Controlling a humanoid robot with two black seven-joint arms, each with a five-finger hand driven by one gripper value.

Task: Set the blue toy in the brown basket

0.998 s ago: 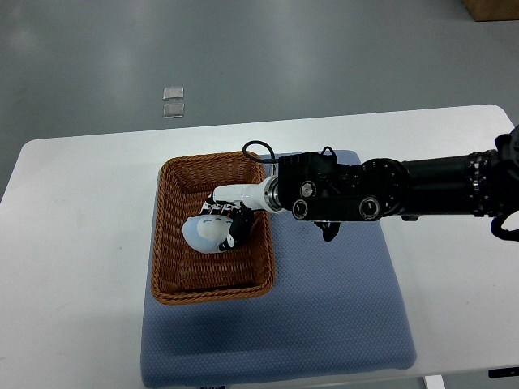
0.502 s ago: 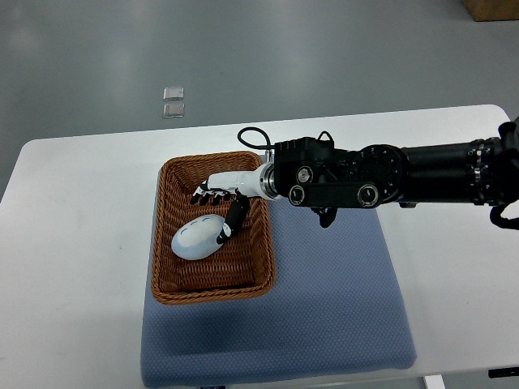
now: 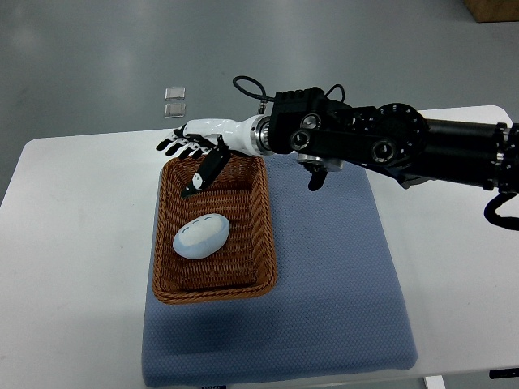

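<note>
blue toy [image 3: 200, 236] lying in brown basket [image 3: 166, 267] | right hand [image 3: 193, 146] fingers spread above basket's far rim | basket on blue mat [image 3: 340, 308]

A white desk [image 3: 73, 267] with rounded corners fills the lower part of the frame, running from the left edge to the right. A blue-grey mat [image 3: 340, 292] lies flat on its middle, reaching down to the desk's near edge. The brown wicker basket [image 3: 269, 235] sits on the mat's left side, its left wall just inside the mat's left edge.
</note>
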